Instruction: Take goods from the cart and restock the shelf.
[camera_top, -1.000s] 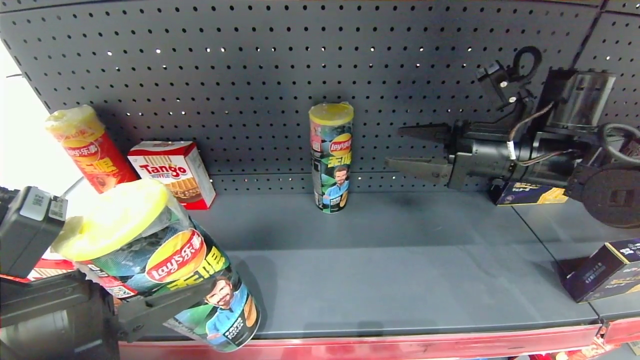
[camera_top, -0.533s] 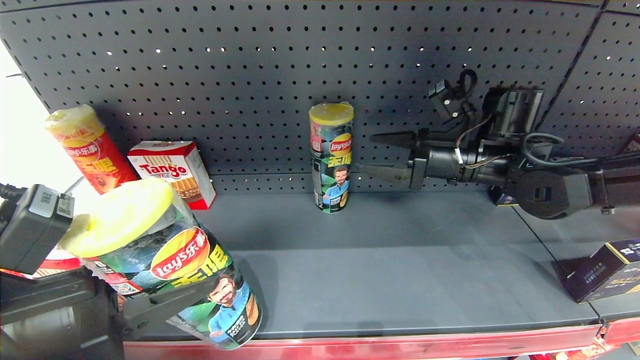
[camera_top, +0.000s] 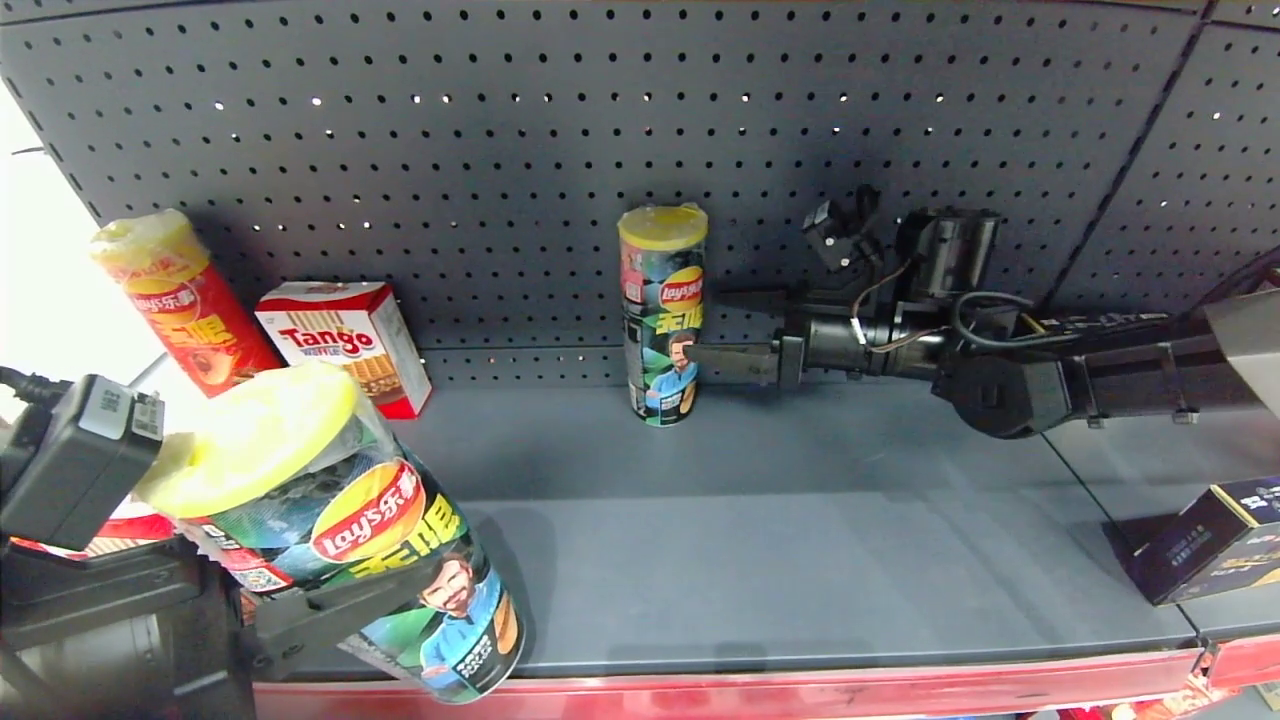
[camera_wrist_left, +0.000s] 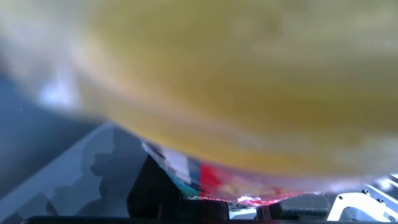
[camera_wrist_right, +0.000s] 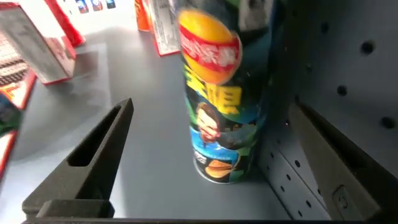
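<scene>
A green chips can with a yellow lid leans tilted over the shelf's front left corner, my left gripper shut on its lower body. The left wrist view shows its blurred lid close up. A second green chips can stands upright at the back middle of the shelf, against the pegboard. My right gripper comes in from the right, open, with one finger on each side of that can. In the right wrist view the can stands between the fingers with gaps on both sides.
A red chips can and a red-and-white wafer box stand at the back left. Dark boxes lie at the right end. A red lip runs along the shelf's front. Bare shelf lies in the middle front.
My right arm has moved left along the back of the shelf until its open fingers flank the standing can. The can held on the left has shifted slightly to the right.
</scene>
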